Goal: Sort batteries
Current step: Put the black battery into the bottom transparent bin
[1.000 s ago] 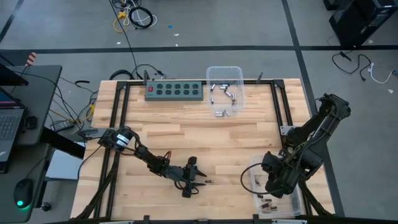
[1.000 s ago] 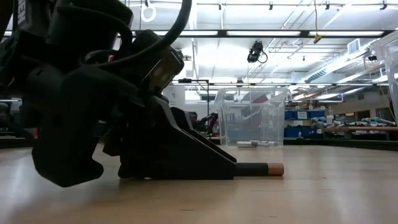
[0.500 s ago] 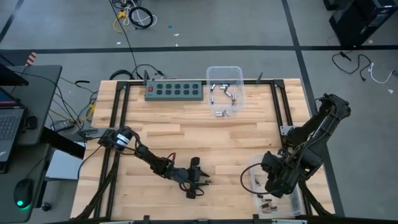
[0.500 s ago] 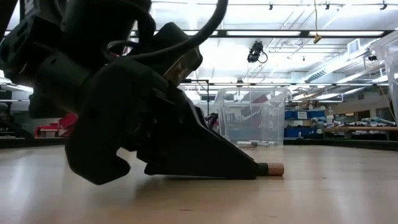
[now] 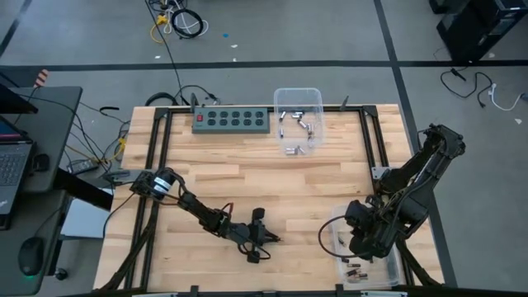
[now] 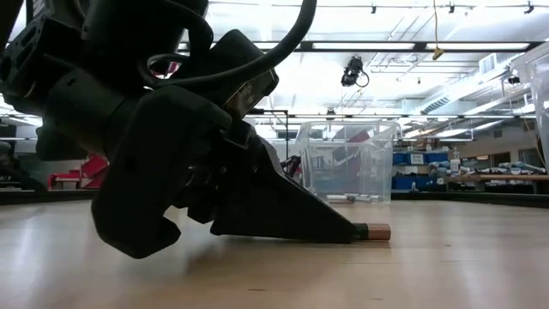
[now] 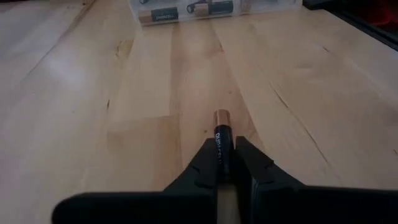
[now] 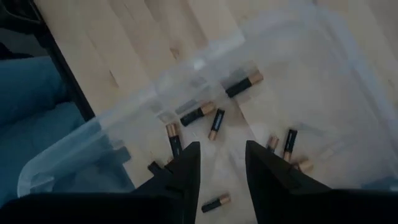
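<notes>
- Since a second ago the left gripper (image 5: 266, 241) has slid along the tabletop (image 5: 247, 181) toward the lone battery (image 7: 222, 134); its fingers, apart then, have now closed on that cell.
- In the low view the left gripper (image 6: 347, 232) now covers most of the cell, with only the copper end of the battery (image 6: 377, 232) showing past the fingertips; a second ago a longer stretch of it showed.
- The right arm has moved only slightly over the same span.
- Left arm: it reaches low from the table's left edge, stretched out nearly flat toward the near middle of the board, the gripper's underside down on the wood.
- In the left wrist view the two dark fingers (image 7: 202, 165) press against both sides of the black-and-copper cell, which lies flat on the table and points away from the wrist.
- Far side, middle: a green power strip (image 5: 232, 120) lies along the far edge, and just to its right stands a clear bin (image 5: 299, 120) with silvery cells (image 5: 293, 124) inside.
- Right arm: it is folded over the table's near right corner, with the right gripper (image 5: 363, 245) hanging over a second clear bin (image 8: 298, 56).
- Its fingers (image 8: 186, 165) stand apart, gripping nothing.
- Several black-and-copper batteries (image 8: 199, 115) lie scattered on that bin's floor beneath it.
</notes>
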Controlling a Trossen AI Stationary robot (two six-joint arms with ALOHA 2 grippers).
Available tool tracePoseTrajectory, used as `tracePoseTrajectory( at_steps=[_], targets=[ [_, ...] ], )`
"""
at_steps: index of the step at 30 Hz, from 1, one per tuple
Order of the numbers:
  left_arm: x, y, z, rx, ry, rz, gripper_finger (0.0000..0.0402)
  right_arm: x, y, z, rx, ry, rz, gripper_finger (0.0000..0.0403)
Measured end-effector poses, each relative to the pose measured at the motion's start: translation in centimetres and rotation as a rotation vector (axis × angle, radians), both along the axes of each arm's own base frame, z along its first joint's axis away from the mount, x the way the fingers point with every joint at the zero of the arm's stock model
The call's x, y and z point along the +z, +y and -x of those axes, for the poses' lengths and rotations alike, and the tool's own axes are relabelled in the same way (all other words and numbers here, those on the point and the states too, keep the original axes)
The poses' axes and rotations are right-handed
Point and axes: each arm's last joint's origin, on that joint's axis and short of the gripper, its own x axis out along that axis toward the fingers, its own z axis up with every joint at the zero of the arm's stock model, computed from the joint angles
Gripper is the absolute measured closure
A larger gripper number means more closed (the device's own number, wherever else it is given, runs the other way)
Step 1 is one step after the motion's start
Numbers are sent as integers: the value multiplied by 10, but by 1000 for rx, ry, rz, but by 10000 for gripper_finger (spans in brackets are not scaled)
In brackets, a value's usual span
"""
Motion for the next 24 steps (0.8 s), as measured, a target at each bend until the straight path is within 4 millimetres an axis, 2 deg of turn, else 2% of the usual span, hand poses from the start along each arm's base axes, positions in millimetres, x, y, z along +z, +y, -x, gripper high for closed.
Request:
tracePoseTrajectory(
  at_steps=[6,9,16,20,24],
  targets=[
    [2,0,-1,15,-41,-29,383,2,0,-5,56,-116,72,292],
    [10,3,-2,33,-74,-83,384,2,0,-7,80,-179,133,293],
    [52,8,-6,67,-233,-191,385,8,-1,-17,147,-430,396,292],
    [83,10,-7,99,-411,-246,385,11,5,-28,204,-594,592,292],
    [106,16,6,138,-639,-264,385,10,20,-42,249,-711,798,293]
  ],
)
